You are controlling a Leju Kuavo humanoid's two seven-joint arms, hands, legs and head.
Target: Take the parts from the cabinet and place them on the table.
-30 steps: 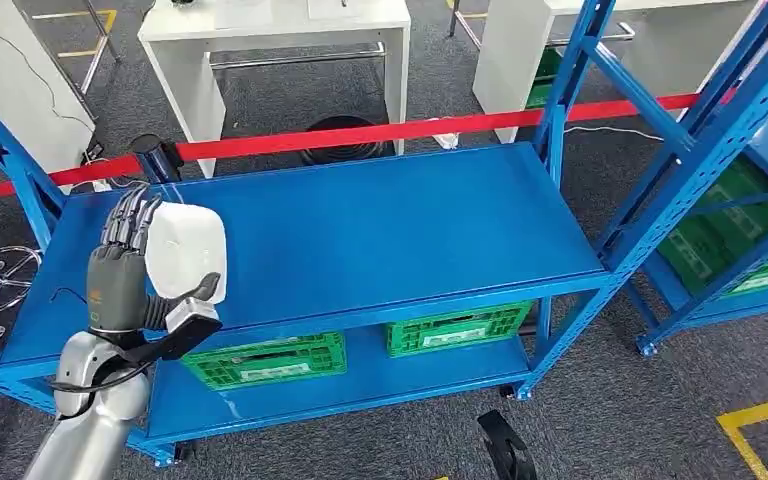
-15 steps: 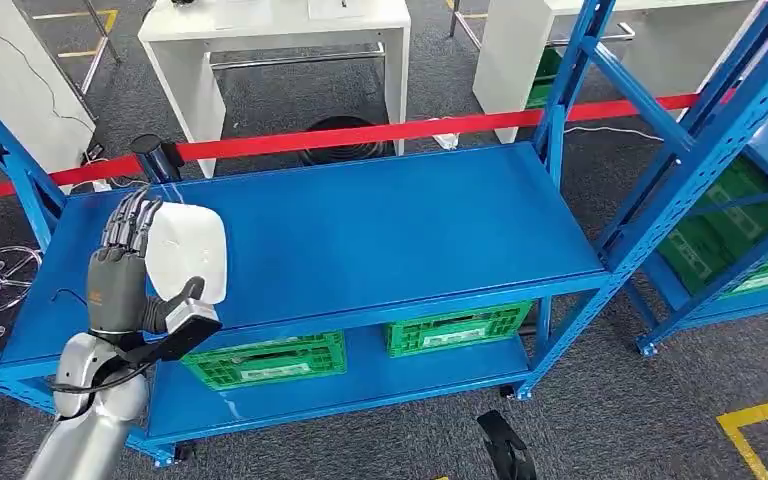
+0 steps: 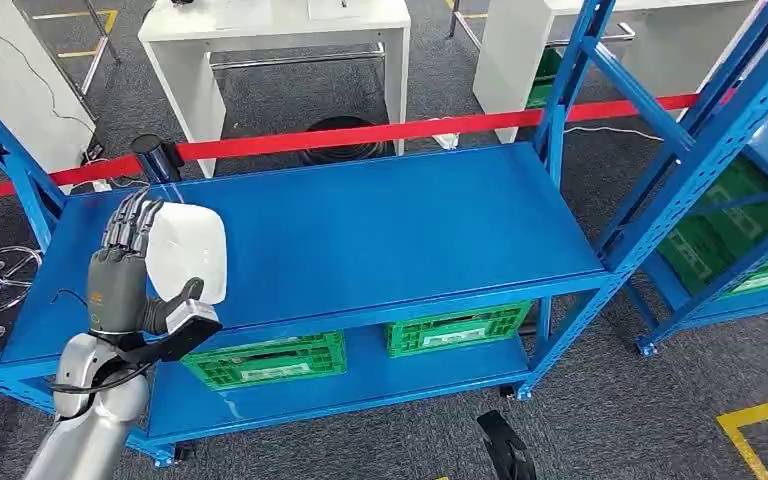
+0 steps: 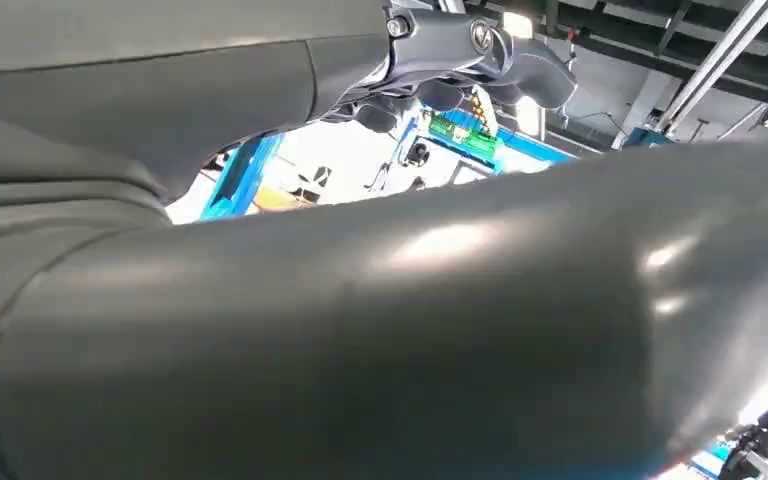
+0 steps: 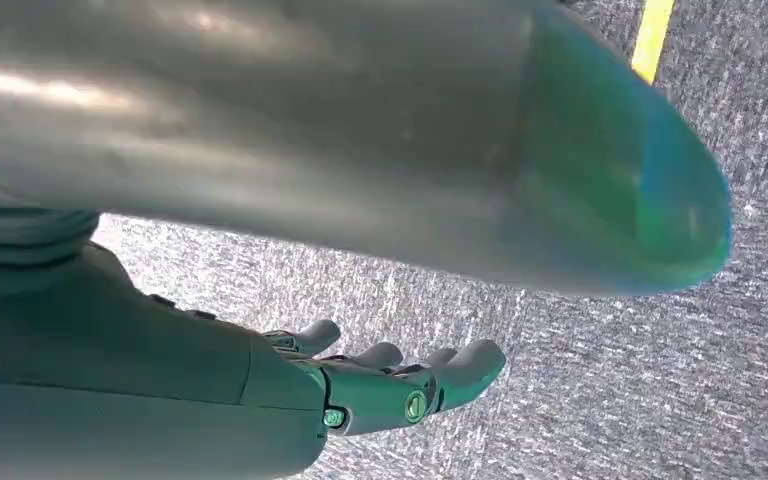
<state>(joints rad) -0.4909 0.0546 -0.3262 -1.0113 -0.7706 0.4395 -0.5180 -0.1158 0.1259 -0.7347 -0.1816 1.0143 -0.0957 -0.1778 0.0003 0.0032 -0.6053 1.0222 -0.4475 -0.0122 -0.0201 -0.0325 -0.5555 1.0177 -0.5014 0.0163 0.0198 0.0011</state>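
The left hand [image 3: 130, 275] holds a white rounded-square plastic part [image 3: 187, 250] upright, its dark fingers [image 3: 125, 222] behind the part's far edge and its thick grey thumb [image 3: 188, 318] pressed against the near lower edge. Hand and part hang over the left end of the blue metal shelf top [image 3: 360, 230], near its front edge; whether the part touches the shelf surface cannot be told. In the left wrist view the grey thumb and ribbed cover [image 4: 380, 340] take up most of the picture.

The right hand [image 5: 400, 385] hangs over grey carpet [image 5: 600, 400], holding nothing, its fingers [image 5: 465, 365] loosely apart and slightly curled.

On the lower shelf board stand two green plastic crates [image 3: 265, 360], side by side, under the front edge of the shelf top. A red barrier tape [image 3: 360, 133] runs just behind the back edge of the shelf. Beyond it stands a white table [image 3: 275, 40] on the carpet. A second blue rack [image 3: 720, 160] stands at the right end, with more green crates beneath it.
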